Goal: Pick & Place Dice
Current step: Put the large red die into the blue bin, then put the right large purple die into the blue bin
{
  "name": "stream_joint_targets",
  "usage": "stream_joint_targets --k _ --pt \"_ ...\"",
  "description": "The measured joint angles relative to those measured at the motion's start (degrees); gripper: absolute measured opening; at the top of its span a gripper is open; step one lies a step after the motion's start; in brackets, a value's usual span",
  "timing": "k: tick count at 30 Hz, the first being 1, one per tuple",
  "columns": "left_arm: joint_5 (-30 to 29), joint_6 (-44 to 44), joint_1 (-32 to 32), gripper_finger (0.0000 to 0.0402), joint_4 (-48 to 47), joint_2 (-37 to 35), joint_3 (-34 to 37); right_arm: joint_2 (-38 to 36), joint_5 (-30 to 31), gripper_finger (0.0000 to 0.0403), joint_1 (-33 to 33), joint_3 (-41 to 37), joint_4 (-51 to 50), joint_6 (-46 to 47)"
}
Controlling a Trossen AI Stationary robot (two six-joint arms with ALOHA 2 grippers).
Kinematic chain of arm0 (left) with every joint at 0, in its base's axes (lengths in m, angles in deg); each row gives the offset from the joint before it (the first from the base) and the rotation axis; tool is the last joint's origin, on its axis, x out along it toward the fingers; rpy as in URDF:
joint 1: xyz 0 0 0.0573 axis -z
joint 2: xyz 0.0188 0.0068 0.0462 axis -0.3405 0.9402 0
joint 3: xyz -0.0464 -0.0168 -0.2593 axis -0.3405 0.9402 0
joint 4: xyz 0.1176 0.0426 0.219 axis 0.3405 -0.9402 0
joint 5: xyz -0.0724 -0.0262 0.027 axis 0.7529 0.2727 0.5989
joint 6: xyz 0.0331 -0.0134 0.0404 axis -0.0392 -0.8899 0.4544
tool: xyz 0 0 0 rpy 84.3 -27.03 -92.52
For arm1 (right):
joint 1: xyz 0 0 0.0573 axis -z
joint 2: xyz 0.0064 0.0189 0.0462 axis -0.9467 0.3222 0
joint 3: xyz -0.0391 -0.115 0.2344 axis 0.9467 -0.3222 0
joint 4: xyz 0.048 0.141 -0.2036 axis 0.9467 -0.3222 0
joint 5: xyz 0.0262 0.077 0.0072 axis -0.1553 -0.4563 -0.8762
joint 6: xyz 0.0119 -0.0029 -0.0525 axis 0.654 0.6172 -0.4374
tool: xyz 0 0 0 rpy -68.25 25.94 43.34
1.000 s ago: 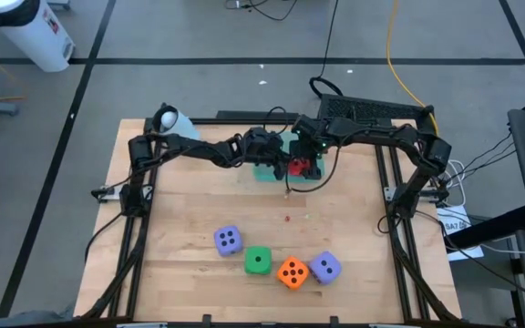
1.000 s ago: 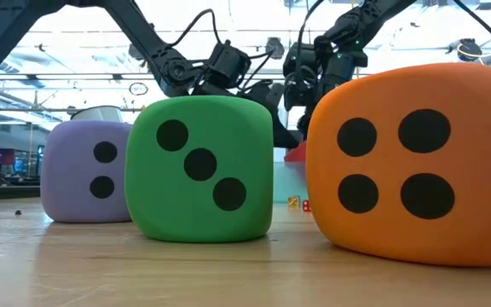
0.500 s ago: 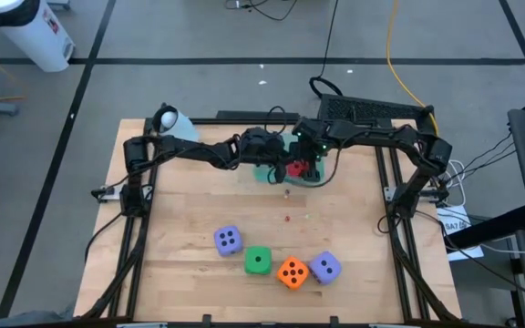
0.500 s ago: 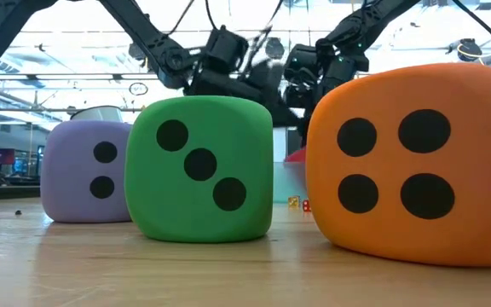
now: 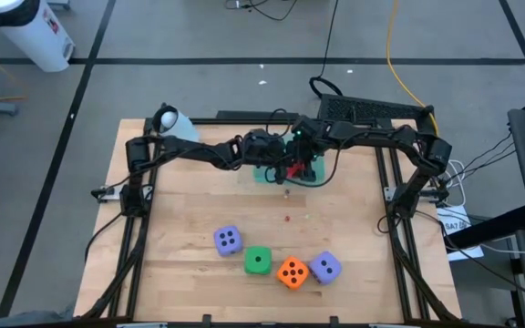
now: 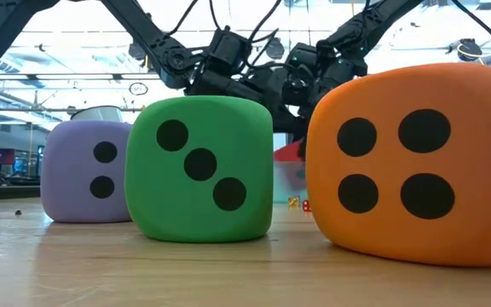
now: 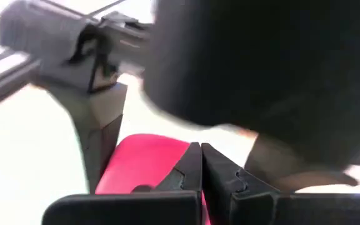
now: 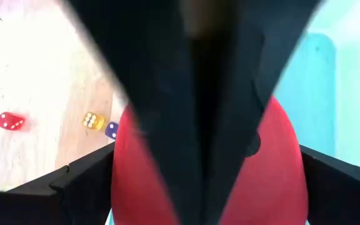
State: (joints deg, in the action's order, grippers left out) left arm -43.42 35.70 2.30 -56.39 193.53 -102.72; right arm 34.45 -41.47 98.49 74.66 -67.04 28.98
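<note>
Right claw (image 5: 301, 168) spread wide around red die (image 8: 274, 162); left claw (image 5: 279, 166) pressed together, just beside it.

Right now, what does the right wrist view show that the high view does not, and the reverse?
Only the right wrist view shows the dots on three tiny dice, red, yellow and blue, on the wood.

Only the high view shows the row of big dice: purple die, green die, orange die and second purple die.

Both show the red die, the teal tray and the open right gripper.
</note>
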Motion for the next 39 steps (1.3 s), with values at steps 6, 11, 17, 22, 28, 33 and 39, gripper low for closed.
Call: stream_joint_targets --k 6,11,17,22,28,33,39 --pt "0.0 -0.1 -0.6 0.0000 0.6 1.8 -0.1 0.0 -0.2 0.0400 0.0 0.0 0.4 0.0" --pt "1.4 -1.4 -1.1 0.0000 2.2 5.1 0.0 -0.3 0.0 0.0400 0.0 -0.2 0.1 0.1" --pt "1.5 -1.8 -1.1 0.0000 2.9 5.6 0.0 -0.3 0.1 0.0400 0.1 -0.2 0.3 0.1" --pt "1.4 0.6 -1.2 0.0000 5.1 5.8 0.0 -0.4 0.8 0.0400 0.0 -0.2 0.2 -0.2" --pt "1.8 5.2 -0.9 0.0000 5.3 0.9 0.0 -5.4 1.6 0.0400 -0.1 0.0 -0.4 0.6" --pt "1.5 9.6 -0.9 0.0000 -3.4 -7.2 0.1 -11.7 4.6 0.0400 0.0 0.0 -4.0 1.7" --pt "0.9 17.2 -0.6 0.0000 -16.6 -21.9 3.3 -19.0 6.0 0.0400 0.1 -0.8 -12.1 4.9"
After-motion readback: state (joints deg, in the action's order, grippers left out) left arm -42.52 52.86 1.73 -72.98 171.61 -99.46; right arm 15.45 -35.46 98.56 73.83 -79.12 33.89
